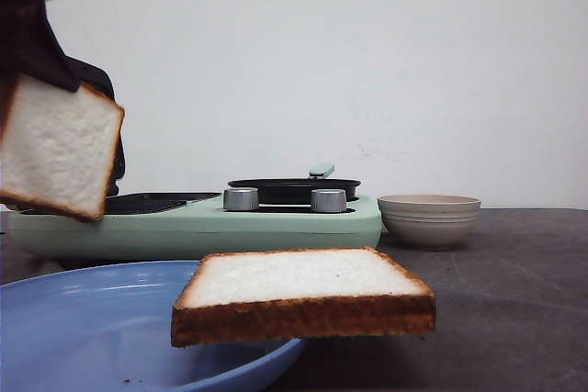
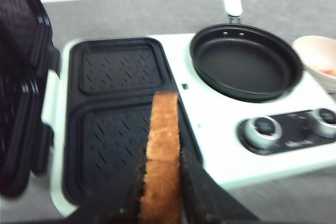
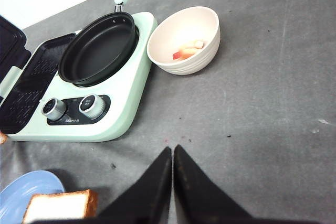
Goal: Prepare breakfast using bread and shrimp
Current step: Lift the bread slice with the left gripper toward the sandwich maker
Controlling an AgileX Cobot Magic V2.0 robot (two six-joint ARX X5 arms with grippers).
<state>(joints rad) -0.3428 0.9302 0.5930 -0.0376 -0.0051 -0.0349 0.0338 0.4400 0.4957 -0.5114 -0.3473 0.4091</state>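
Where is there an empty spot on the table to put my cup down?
The gray table is bare beside the beige bowl and in front of it, out past the right gripper. It is crowded where the green breakfast maker, the blue plate and the bread slice sit.

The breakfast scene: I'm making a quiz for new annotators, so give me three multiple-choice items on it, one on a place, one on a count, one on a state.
1. Where does the pale orange-pink shrimp lie?
A. in the beige ribbed bowl
B. in the black round pan
C. on the blue plate

2. How many silver knobs has the mint-green cooker?
A. one
B. two
C. three

3. How is the left gripper?
A. open, empty
B. shut on a slice of white toast bread
C. resting on the table

Key: 1 A, the shrimp sits inside the bowl. 2 B, two knobs show on the cooker. 3 B, the left gripper clamps the slice by its faces.
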